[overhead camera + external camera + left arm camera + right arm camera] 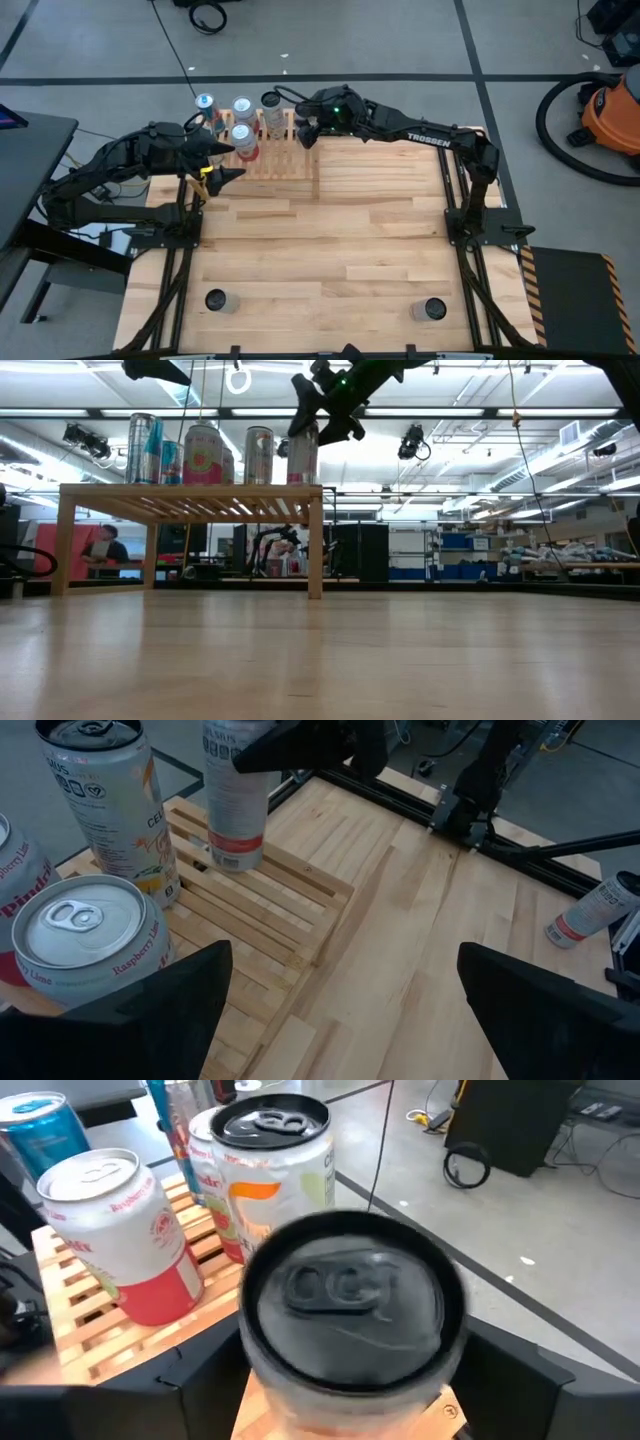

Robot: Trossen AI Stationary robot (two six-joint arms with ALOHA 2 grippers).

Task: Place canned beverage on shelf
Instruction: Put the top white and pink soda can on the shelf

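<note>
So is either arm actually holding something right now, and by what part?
The right gripper has its fingers around the upper part of a can standing on the shelf; whether it grips or is releasing cannot be told. The left gripper is open, empty.

Shelf [262,905]: light wood, parallel slats.
Can between the right gripper [345,1410] fingers [235,795]: white body, orange-red band at base, black top.
Can just beside it [270,1160]: white, orange and green print.
Raspberry-lime can [125,1230]: white over red.
Farthest can [45,1130]: blue.
Table [370,240]: light wood planks.
</note>
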